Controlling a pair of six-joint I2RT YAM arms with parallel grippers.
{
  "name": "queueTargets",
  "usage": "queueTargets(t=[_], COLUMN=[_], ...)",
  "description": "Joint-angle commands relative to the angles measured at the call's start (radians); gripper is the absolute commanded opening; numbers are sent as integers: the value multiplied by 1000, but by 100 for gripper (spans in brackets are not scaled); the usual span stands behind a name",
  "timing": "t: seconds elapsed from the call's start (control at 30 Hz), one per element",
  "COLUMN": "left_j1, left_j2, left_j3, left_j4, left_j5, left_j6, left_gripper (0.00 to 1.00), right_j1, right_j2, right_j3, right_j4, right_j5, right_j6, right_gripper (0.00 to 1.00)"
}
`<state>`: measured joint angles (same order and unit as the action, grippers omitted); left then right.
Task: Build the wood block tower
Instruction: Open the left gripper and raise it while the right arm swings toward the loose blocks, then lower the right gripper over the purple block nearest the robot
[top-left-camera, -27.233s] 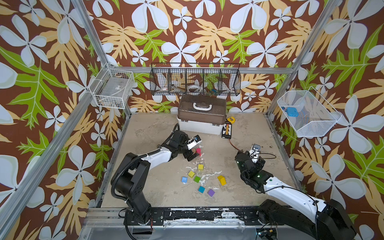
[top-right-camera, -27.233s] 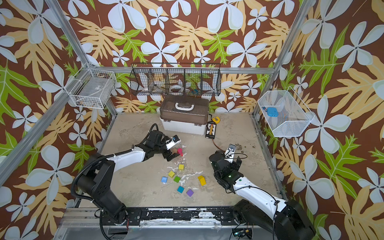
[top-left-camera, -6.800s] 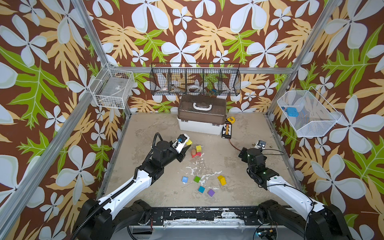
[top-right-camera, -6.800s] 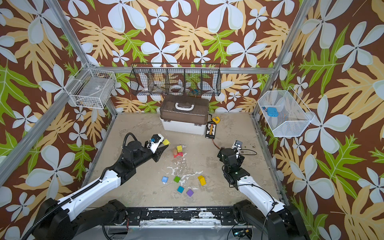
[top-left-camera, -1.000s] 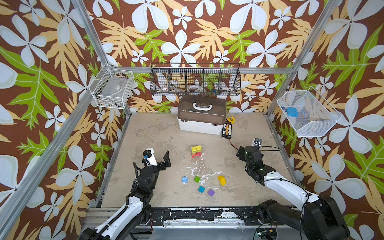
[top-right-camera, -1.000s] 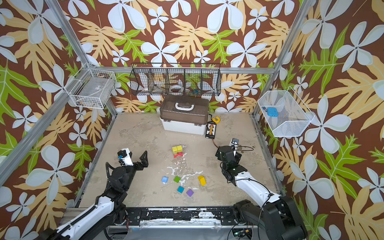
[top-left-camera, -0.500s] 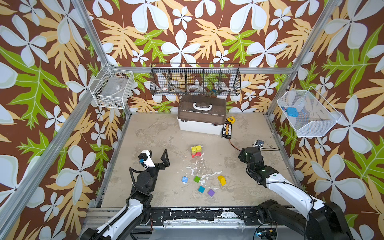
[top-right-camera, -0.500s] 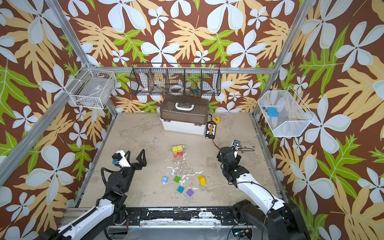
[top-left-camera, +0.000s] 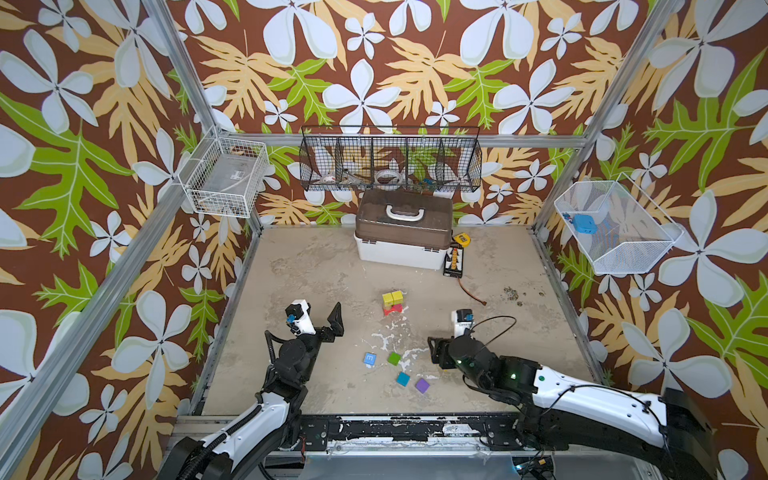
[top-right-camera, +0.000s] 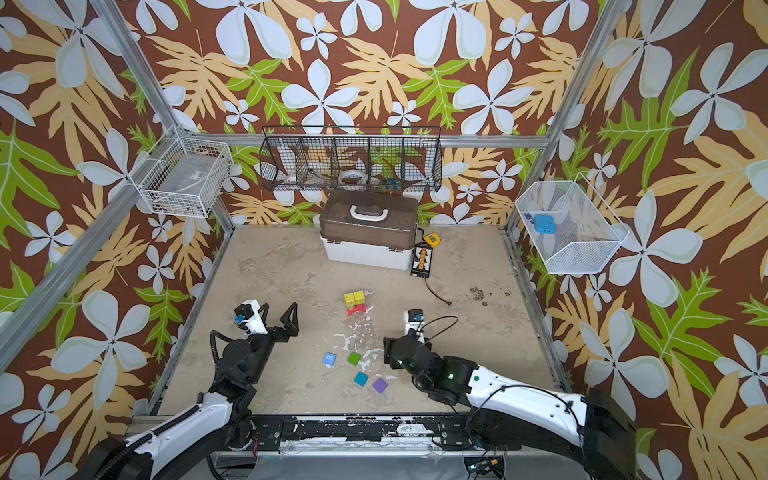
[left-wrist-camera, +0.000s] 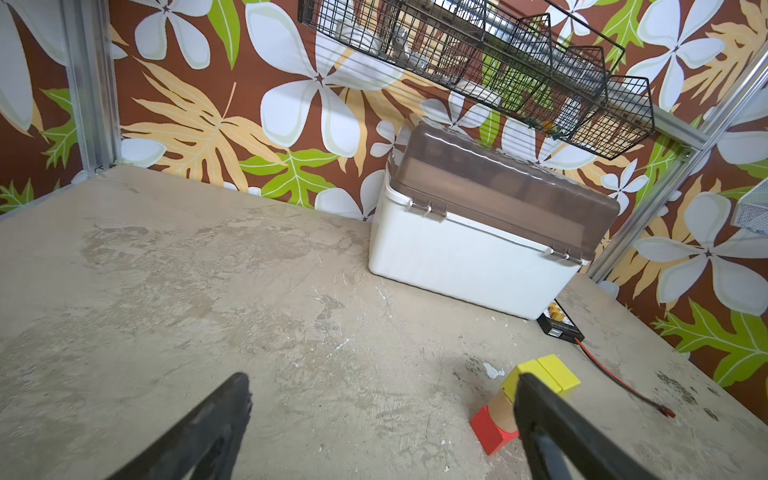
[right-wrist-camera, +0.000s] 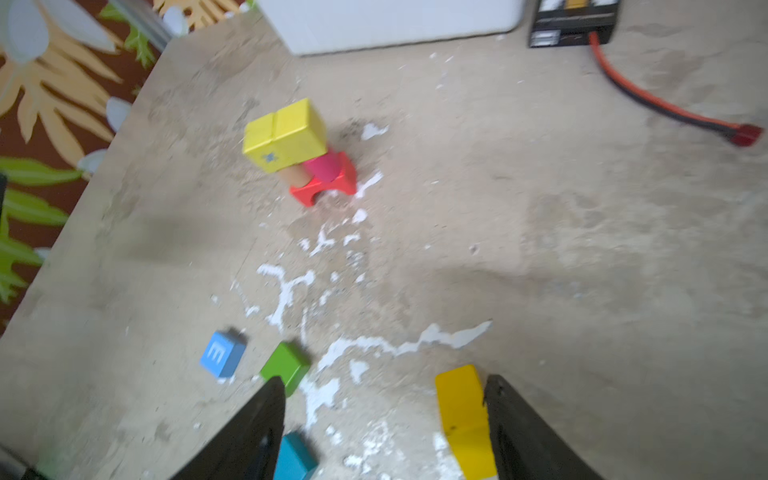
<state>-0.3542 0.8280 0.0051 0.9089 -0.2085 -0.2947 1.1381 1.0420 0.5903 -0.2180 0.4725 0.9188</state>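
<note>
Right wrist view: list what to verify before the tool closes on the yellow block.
1. Yellow block between the jaws of the right tool: ok, though it sits close to one side.
2. Right tool open: ok, jaws stand apart.
3. Green cube and teal cube clear of the far jaw: cannot tell; both lie right beside it.
4. Tower upright: ok, yellow cubes on cylinders on a red arch.
5. Left tool clear of the tower: ok, open, empty, off to its side.
</note>
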Motion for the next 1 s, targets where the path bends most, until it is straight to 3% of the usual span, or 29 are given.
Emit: queueTargets(t=[0.0,0.07,0.17,0.33,0.57,0.7,0.83,0.97], left_j1=[1,0,1,1,1,1,1,1], left_j2=[0,1,0,23,57,69,65,70], left_j3=[-26,-25,-26,-15,1,8,7,8], left_j4=[21,25,24,22,19,13,14,15], left_j5=[4,9,18,6,24,28,42,30], left_j6=[5,7,11,8,15,15,17,15], left_gripper=[100,100,100,100,100,100,100,100], right_j1=[154,243,281,282,276,257,167,160], right_j2=[116,179,247,324,355,333,280,233], right_j3=[118,143,128,119,23,-20,-108,-122], right_j4=[-132,-174,-125,-115,87,133,236,232], right_j5=[211,284,247,159,25,9,-113,-160], right_j6=[107,152,136,85,-101,-165,-213,-221], right_gripper=[73,76,76,74,79,81,81,81])
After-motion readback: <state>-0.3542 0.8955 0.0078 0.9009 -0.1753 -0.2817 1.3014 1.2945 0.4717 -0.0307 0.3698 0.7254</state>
